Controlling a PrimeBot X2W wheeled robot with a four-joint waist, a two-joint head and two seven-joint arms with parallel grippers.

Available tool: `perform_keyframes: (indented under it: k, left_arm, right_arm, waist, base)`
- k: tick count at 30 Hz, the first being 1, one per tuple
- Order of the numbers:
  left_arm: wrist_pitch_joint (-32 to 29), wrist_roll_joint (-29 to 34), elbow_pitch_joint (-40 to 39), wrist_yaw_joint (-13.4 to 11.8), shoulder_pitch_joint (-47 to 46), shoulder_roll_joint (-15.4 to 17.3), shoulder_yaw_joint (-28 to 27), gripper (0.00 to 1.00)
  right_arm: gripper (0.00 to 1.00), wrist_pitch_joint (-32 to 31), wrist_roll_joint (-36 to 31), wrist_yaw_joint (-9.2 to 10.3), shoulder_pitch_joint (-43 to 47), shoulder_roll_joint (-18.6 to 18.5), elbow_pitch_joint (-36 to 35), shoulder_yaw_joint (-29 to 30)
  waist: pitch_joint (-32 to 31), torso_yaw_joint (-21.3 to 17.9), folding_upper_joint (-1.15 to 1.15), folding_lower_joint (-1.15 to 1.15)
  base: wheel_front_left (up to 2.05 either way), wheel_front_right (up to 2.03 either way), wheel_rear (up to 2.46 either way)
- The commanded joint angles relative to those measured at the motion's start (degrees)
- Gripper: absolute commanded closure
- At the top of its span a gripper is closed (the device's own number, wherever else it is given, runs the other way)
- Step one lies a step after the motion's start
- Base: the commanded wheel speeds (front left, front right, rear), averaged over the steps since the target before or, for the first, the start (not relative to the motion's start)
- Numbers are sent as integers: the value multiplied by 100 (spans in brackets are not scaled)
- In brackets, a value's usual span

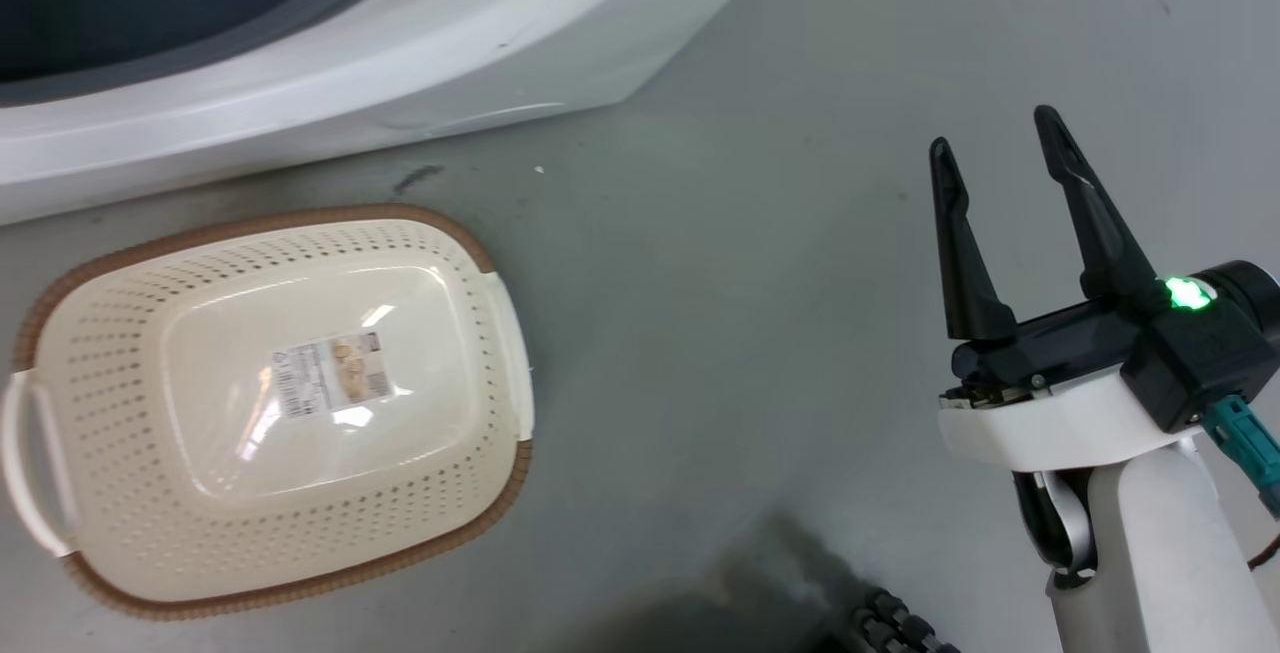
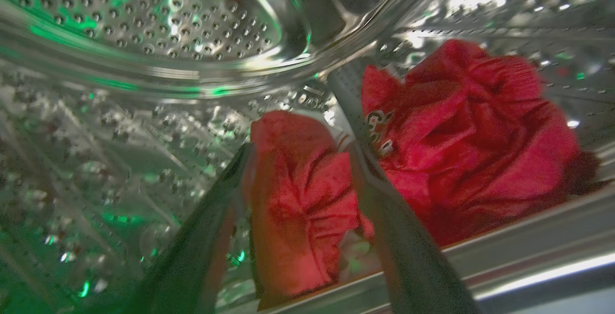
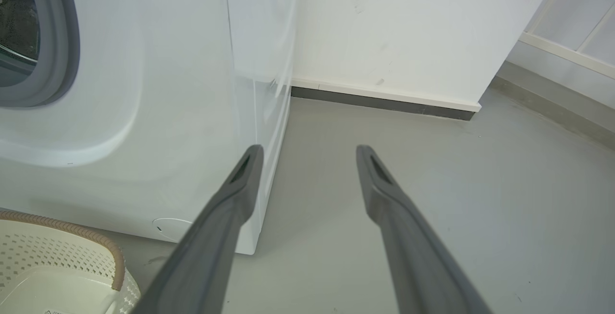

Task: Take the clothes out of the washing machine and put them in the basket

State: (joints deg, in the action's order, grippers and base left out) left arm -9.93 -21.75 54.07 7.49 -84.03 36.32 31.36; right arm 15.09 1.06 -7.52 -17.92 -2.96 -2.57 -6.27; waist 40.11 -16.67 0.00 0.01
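Grey floor (image 1: 720, 293), cream basket (image 1: 130, 263) on it, beside white washing machine (image 1: 400, 63)

Our right gripper (image 1: 995, 136) hangs low at our right side, its two dark fingers (image 1: 965, 253) spread wide and pointing away from us, a green light (image 1: 1187, 293) lit on the wrist above the pale forearm (image 1: 1150, 533). Our left gripper (image 2: 301, 155) reaches forward, jaws just as wide apart

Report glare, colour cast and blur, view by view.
Head view: sharp; glare on the basket, green light blooming on the right gripper. Left wrist view: dim, grainy, green reflections across the washing machine drum; left gripper blurred around red clothes. Right wrist view: evenly lit; fingers out of focus.
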Motion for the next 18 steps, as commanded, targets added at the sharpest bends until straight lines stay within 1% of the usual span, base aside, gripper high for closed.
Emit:
perform_keyframes:
  k: [1,6,8,9,10,16,18]
  left_arm:
    - [-378,-198,78,-9,-211,161,179,0]
    - [-1213,-655,24,-9,-646,557,540,0]
    - [-1443,-712,-45,-9,-826,725,697,0]
    - [-1525,-740,-86,-9,-897,812,774,0]
    - [-1525,-740,-86,-9,-897,812,774,0]
    - [-1939,-905,-185,-9,-1127,1153,1133,0]
    - [-2013,-992,-199,-9,-1086,1193,1236,0]
  right_arm:
    - [0,12,60,6,-107,14,-81,-100]
    - [0,12,183,6,-63,15,-239,-284]
    - [0,12,215,6,-45,16,-298,-341]
    - [0,12,243,6,-45,16,-338,-371]
    - [0,12,243,6,-45,16,-338,-371]
    - [0,12,353,6,-26,15,-464,-481]
    - [0,12,380,6,-49,14,-488,-498]
  waist:
    - [236,-268,0,-1]
    - [462,-539,0,-1]
    - [573,-632,0,-1]
    - [622,-679,0,-1]
    - [622,-679,0,-1]
    - [839,-866,0,-1]
    - [883,-901,0,-1]
  base:
    - [0,0,0]
    - [0,0,0]
    - [0,0,0]
    - [0,0,0]
    - [0,0,0]
    - [0,0,0]
    - [0,0,0]
